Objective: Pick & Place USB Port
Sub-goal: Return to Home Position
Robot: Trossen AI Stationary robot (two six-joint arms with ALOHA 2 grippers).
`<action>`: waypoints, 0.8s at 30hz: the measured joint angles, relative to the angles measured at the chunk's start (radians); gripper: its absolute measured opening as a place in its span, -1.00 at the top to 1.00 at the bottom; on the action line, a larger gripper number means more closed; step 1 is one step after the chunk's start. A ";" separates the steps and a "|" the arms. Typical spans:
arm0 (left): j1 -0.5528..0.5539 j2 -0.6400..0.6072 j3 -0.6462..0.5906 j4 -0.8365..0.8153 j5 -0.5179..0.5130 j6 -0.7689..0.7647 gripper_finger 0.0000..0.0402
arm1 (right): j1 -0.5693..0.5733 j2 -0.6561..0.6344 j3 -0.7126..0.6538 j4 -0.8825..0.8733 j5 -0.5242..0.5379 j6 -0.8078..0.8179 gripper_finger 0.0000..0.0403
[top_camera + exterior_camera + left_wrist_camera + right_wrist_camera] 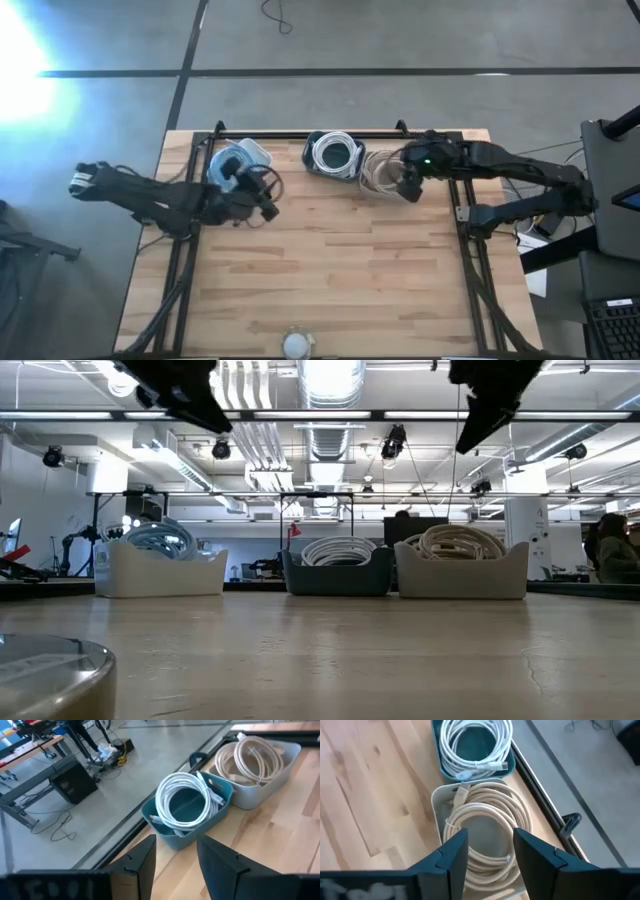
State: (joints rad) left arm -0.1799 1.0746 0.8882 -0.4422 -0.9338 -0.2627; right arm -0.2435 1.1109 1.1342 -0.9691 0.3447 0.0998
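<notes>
Three bins stand in a row along the table's far edge, each with a coiled cable lying inside. The white bin [240, 160] holds a light blue coil, the teal bin [333, 155] a white coil [186, 800], and the grey bin [378, 172] a beige coil [485, 820]. No USB port can be told apart from the cables' plug ends. My left gripper [176, 845] hangs open in the air beside the white bin, facing the teal bin, with nothing between its fingers. My right gripper [489, 834] is open above the grey bin, clear of the beige coil.
A round pale object [295, 345] sits at the middle of the table's near edge. Black rails [300, 135] run along the table's far edge and down both sides. Bare wood [330, 260] spreads between the bins and the near edge.
</notes>
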 joint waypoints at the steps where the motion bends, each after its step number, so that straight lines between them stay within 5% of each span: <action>1: -0.001 -0.035 -0.018 -0.003 0.000 0.000 0.26 | 0.005 -0.032 -0.023 0.014 0.000 0.003 0.26; 9: -0.003 -0.321 -0.254 0.062 0.143 0.047 0.26 | 0.032 -0.316 -0.334 0.349 -0.035 -0.006 0.33; 16: -0.002 -0.539 -0.511 0.389 0.324 0.234 0.26 | 0.031 -0.516 -0.590 0.662 -0.187 -0.102 0.38; 24: -0.001 -0.752 -0.733 0.633 0.381 0.342 0.26 | 0.031 -0.680 -0.747 0.749 -0.199 -0.077 0.44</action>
State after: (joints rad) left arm -0.1806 0.3225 0.1551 0.1911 -0.5532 0.0793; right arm -0.2123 0.4305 0.3873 -0.2197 0.1452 0.0232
